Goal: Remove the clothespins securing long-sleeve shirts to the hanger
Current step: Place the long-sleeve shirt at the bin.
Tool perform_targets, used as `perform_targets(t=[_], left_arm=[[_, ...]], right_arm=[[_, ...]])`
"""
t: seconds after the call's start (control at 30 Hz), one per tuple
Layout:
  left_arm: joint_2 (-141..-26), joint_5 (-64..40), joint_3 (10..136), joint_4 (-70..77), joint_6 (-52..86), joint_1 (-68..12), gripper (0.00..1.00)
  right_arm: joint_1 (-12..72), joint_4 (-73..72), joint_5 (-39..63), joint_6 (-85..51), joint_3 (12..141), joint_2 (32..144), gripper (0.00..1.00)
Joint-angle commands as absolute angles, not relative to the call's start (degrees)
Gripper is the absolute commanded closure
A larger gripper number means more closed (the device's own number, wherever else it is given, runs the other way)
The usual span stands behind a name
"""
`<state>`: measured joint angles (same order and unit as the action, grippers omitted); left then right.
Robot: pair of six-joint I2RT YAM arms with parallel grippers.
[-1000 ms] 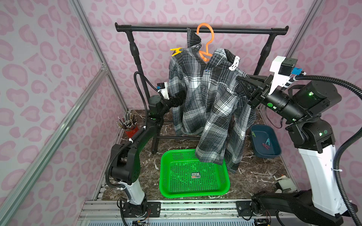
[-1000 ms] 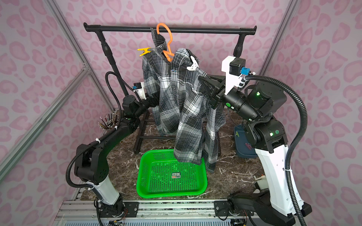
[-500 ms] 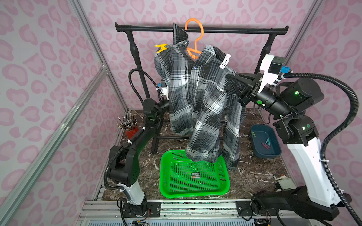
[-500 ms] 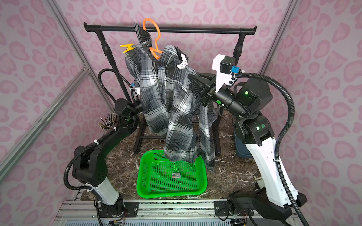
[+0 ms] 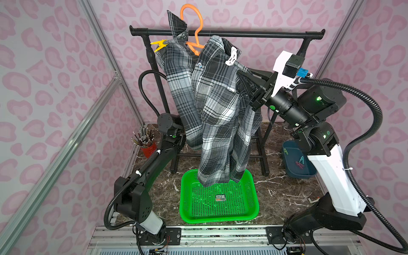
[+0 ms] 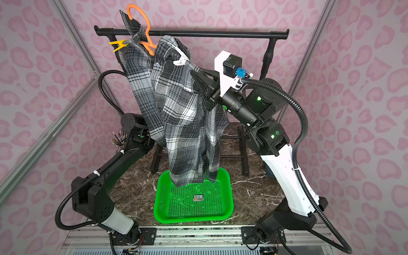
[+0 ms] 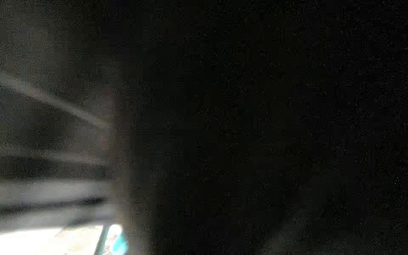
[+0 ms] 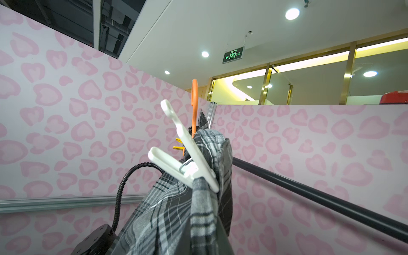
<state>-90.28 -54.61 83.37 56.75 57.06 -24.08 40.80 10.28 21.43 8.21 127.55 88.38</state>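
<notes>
Just below the black garment rack's bar (image 5: pixel 265 34), the right arm reaches up and across, its wrist tilted upward. The right gripper (image 5: pixel 240 75) has its fingers pinched together on a fold of the plaid shirt (image 5: pixel 212 106), just beside the white clothespin (image 5: pixel 232 57). The left arm (image 5: pixel 154 163) bends up from the base and goes in behind the hanging cloth. The left gripper is buried there and the left wrist view is dark blur, so its fingers cannot be told apart or together. A green basket (image 5: pixel 251 212) lies on the marbled tabletop (image 5: pixel 282 189) under the shirt's hem. A blue bin (image 5: pixel 289 154) holding a few clips stands behind the right arm, and a red cup of pencils (image 5: pixel 149 150) stands by the left. The shirt drapes bunched over the orange hanger (image 5: pixel 201 21), whose hook rises above the bar in both top views. The yellow clothespin (image 5: pixel 159 44) grips the shoulder toward the robot's left. In the right wrist view the white clothespin (image 8: pixel 187 159) bites the gathered fabric, its handles splayed upward.
</notes>
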Motion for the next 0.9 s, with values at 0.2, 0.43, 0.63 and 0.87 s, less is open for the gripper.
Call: perform_targets(t=[0.2, 0.43, 0.63, 0.87], left_arm=[[-78.35, -55.90, 79.21, 32.54, 38.76, -26.99, 0.53], [-68.76, -48.48, 68.87, 13.85, 26.09, -32.16, 0.54], [-65.08, -41.99, 60.79, 7.31, 23.44, -36.56, 0.56], [-63.50, -29.44, 51.42, 2.05, 21.08, -37.44, 0.62]], right_arm=[[42.09, -1.94, 19.16, 7.55, 111.22, 81.16, 1.00], [42.01, -11.94, 18.78, 4.33, 94.02, 73.83, 1.00], [42.10, -16.36, 17.83, 2.68, 85.62, 70.41, 1.00], [40.47, -23.73, 19.79, -0.39, 71.42, 66.28, 1.00]])
